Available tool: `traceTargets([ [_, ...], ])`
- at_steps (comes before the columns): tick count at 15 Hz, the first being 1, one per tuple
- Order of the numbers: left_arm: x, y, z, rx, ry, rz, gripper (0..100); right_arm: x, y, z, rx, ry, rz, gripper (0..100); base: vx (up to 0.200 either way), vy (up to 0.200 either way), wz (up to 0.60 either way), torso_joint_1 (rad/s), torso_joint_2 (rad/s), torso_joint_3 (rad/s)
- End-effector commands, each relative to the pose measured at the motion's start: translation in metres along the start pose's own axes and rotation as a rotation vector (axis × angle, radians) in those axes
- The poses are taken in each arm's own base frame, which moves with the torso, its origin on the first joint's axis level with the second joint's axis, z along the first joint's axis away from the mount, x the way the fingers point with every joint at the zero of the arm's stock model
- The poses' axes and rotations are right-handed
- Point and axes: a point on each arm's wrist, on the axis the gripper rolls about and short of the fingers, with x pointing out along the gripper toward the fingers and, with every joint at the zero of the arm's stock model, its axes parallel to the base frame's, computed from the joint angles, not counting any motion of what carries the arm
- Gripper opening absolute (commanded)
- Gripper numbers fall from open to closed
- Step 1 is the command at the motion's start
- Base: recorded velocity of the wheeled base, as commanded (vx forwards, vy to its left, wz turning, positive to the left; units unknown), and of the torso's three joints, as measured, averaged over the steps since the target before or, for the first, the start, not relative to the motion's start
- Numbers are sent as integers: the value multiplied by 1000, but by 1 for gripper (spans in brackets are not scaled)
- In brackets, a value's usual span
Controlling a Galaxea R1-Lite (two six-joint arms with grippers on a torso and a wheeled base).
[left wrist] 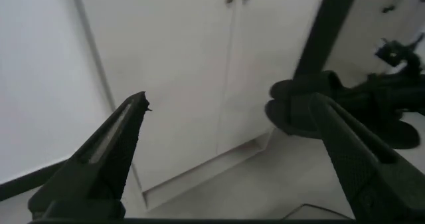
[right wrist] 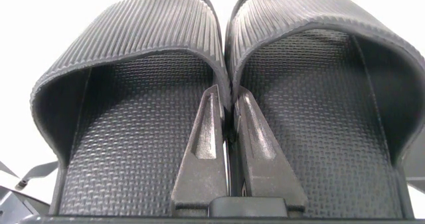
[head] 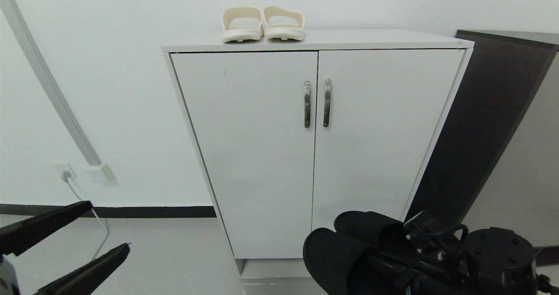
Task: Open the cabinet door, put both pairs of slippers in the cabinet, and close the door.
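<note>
While the left pincer gapes empty, the right pincer grips the black slippers by their adjoining edges.

Pair of black slippers, right hand pinching their inner edges

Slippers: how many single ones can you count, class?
4. Two cream slippers on the cabinet; two black slippers pinched in the right gripper. The shut cabinet could hide more.
</note>
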Motion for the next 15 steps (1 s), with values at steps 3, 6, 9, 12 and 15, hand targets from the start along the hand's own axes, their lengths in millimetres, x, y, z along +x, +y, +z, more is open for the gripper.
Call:
traceTargets([
  [3, 54, -6, 32, -1, 49, -180, 100, 1, 0, -1, 0, 4, 0, 0, 0, 0, 0, 0, 0, 0],
  [6, 96, -25, 52, 7, 65, -281, 100, 0, 0, 0, 0, -2, 0, 0, 0, 0, 0, 0, 0, 0],
  [9, 138, -50, 65, -24, 40, -337, 100, 1, 0, 2, -4, -20, 2, 0, 0, 0, 0, 0, 0, 0],
  [12, 179, -64, 65, -40, 61, -369, 100, 0, 0, 1, -2, -16, 5, 0, 0, 0, 0, 0, 0, 0],
  [15, 220, -75, 68, -37, 63, -395, 100, 0, 0, 1, -3, -15, 6, 0, 0, 0, 0, 0, 0, 0],
])
